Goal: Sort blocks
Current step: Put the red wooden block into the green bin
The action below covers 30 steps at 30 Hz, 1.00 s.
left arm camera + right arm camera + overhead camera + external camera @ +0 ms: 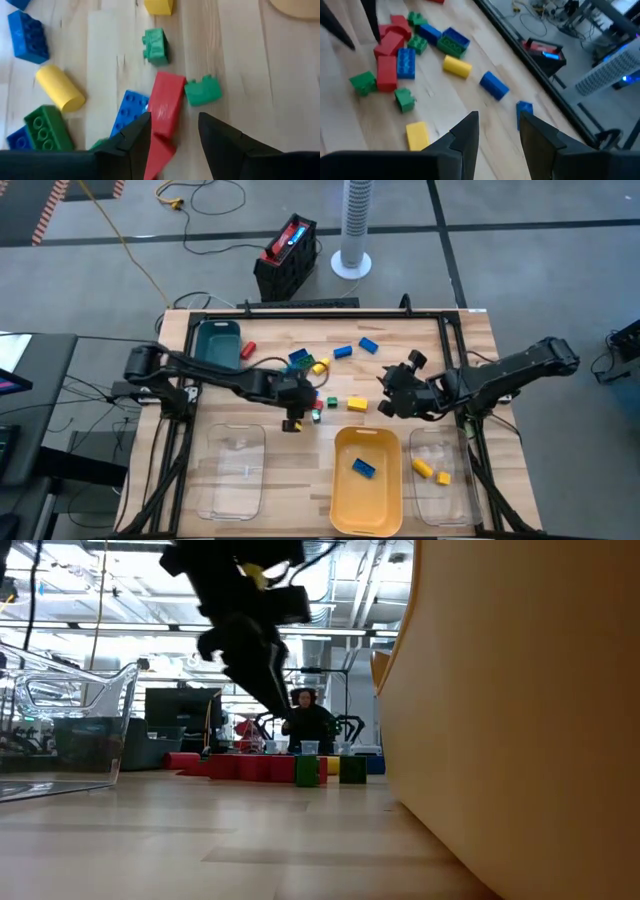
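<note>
The counter [470,340] is showing pale, smooth wood with a fine grain and a soft sheen. The blocks [164,102] are looking like moulded plastic, glossy (studs catching light). The yellow tray [366,490] is appearing as smooth matt plastic, and the clear trays [232,470] as shiny see-through plastic. The left claw [172,132] is showing matt black fingers.

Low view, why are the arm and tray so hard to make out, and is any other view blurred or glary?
Low view: bright ceiling lights behind leave the arm a dark silhouette, and the yellow tray sits so close it is a soft, featureless wall. Left wrist view: the red block looks slightly smeared. Right wrist view: the scene is soft, with blue glare on the fan.
</note>
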Each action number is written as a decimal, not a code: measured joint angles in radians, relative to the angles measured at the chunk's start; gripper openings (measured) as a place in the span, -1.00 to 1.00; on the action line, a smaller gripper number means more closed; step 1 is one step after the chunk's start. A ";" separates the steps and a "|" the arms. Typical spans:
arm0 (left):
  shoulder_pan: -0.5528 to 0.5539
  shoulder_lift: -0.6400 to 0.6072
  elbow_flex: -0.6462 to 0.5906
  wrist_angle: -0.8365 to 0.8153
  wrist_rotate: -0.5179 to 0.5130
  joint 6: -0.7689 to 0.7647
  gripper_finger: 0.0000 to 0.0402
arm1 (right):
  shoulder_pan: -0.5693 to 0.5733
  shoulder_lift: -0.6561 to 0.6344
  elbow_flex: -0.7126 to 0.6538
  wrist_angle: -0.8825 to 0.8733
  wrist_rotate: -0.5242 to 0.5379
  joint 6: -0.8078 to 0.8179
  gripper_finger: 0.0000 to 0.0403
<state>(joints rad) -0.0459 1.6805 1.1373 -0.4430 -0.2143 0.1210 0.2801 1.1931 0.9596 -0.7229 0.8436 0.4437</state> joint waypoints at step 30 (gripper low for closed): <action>0.071 0.235 0.137 -0.116 0.035 0.160 0.03 | 0.019 -0.109 0.000 0.071 0.023 -0.102 -0.25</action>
<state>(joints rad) 0.0252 1.9156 1.2747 -0.5588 -0.1791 0.2813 0.2988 1.0840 0.9596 -0.6521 0.8665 0.3416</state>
